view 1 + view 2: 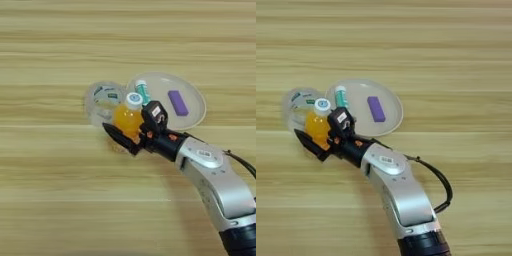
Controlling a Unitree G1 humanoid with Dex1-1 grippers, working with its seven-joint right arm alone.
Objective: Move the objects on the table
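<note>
A: How far along does the job look?

B: Partway, by the look of it. The purple block (178, 102) and the glue stick (143, 92) already lie in the shallow beige plate (196, 114), the block flat near the middle, the glue stick against the left rim. The orange-drink bottle (128, 117) is the piece being let go: the robot's end effector (131, 138) is opening around its lower body, one black finger (119, 138) reaching out to the left beneath it.

A: So where is the bottle exactly?

B: Upright, white cap on top, just outside the plate's left edge and right beside a small clear plastic tub (102, 100). Whether its base touches the counter (60, 45) or is lifted off cannot be told.

A: Anything in that tub?

B: It seems empty; only a green-and-white label shows through its wall.

A: What remains, then?

B: Probably just drawing the opening end effector away from the bottle, though the task names no target, so that stays a guess.
</note>
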